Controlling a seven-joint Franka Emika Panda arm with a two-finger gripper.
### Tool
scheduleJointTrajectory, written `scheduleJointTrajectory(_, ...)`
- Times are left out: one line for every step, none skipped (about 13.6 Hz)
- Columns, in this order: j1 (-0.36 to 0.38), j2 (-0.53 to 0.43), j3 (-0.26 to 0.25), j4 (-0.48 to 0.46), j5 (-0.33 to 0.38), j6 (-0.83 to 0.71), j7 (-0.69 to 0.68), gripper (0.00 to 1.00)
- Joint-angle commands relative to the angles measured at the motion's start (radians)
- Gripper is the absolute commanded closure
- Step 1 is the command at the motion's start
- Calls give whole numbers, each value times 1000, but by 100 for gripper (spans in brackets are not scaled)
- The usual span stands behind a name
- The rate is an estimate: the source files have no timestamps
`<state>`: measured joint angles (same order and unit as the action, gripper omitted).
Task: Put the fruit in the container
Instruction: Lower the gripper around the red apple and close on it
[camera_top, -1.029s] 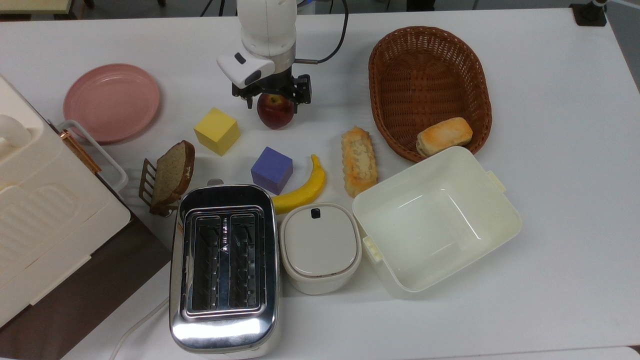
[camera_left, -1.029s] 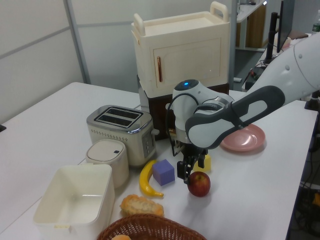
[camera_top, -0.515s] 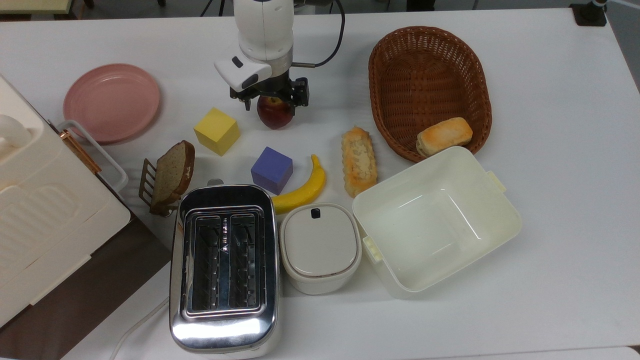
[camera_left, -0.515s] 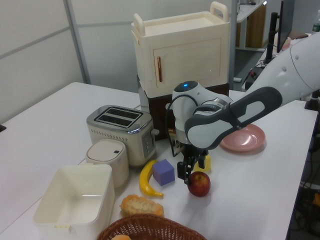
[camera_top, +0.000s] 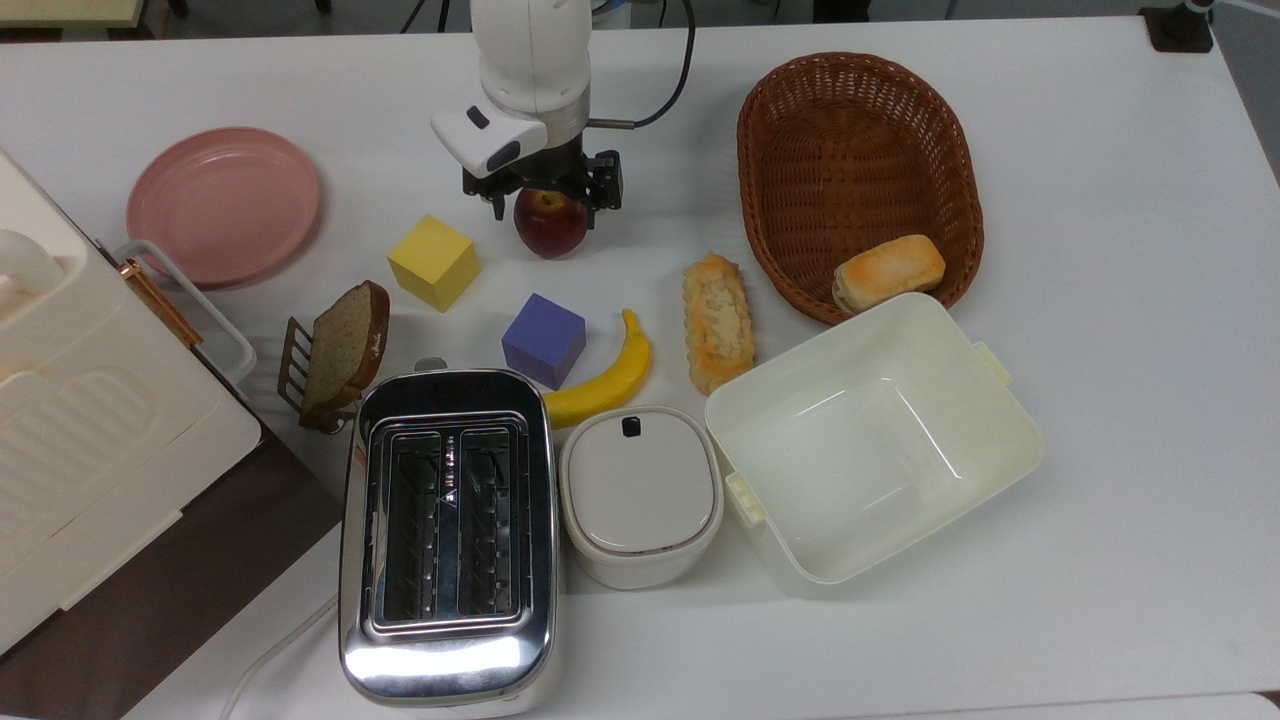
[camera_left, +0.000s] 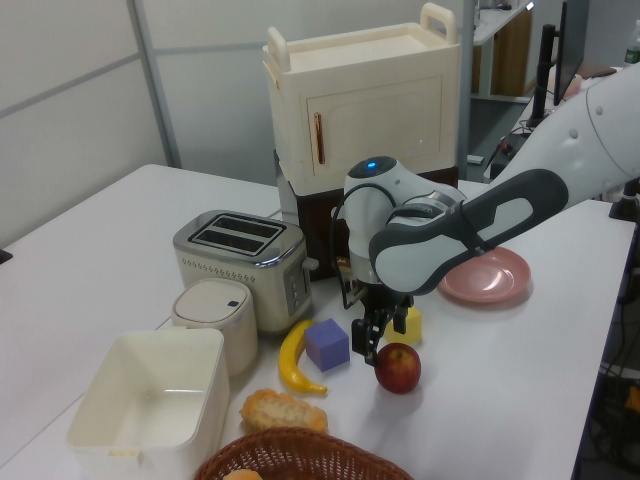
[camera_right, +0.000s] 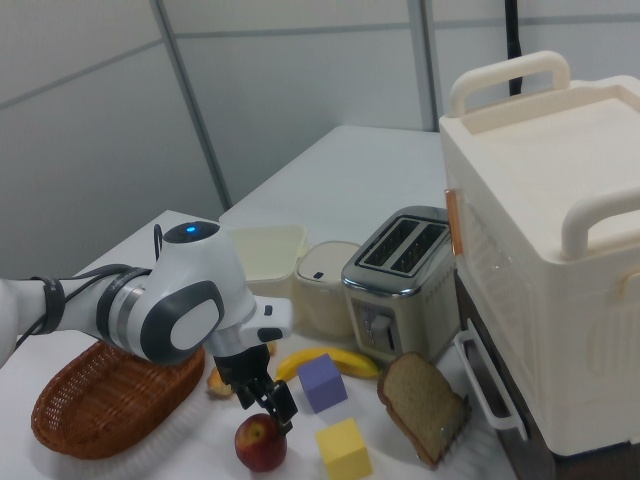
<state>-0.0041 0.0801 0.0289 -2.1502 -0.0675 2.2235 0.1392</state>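
Open tool (camera_top: 545, 205) above apple (camera_top: 551, 224)

In the top view, the apple (camera_top: 550, 222) sits on the table (camera_top: 1100, 560) directly under the gripper (camera_top: 545, 193). The yellow cube (camera_top: 433, 261) lies at its 8 o'clock, the banana (camera_top: 605, 378) at 5 o'clock, the basket (camera_top: 858, 175) at 3 o'clock. The tub (camera_top: 870, 440) stands well apart at the apple's 4 o'clock, touching the basket at the tub's 12 o'clock, with the lidded box (camera_top: 640, 495) just beside it at 9 o'clock.

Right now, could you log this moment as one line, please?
gripper: open, over apple | apple: on table | tub: empty
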Motion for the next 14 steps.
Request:
scheduleJointTrajectory(47, -42, -50, -33, -18, 22, -4, 0)
scheduleJointTrajectory(47, -42, -50, -34, -18, 19, -4, 0)
scheduleJointTrajectory(53, -40, -55, -45, -18, 19, -4, 0)
scheduleJointTrajectory(59, -39, -58, -59, -18, 19, -4, 0)
scheduleJointTrajectory(67, -39, -69, -66, -18, 19, -4, 0)
scheduleJointTrajectory(67, -39, -72, -69, -18, 16, -3, 0)
scheduleJointTrajectory(68, -34, -75, -68, -18, -5, 0, 0)
scheduleJointTrajectory(70, -34, -75, -69, -18, -17, 3, 0)
scheduleJointTrajectory(70, -33, -75, -71, -18, -28, 7, 0)
scheduleJointTrajectory(70, -30, -75, -77, -17, -28, 7, 0)
scheduleJointTrajectory(70, -26, -75, -77, -18, -28, 7, 0)
scheduleJointTrajectory(70, -25, -75, -77, -18, -28, 7, 0)
scheduleJointTrajectory(69, -25, -75, -77, -18, -28, 3, 2)
scheduleJointTrajectory(68, -20, -75, -77, -18, -27, 0, 35)
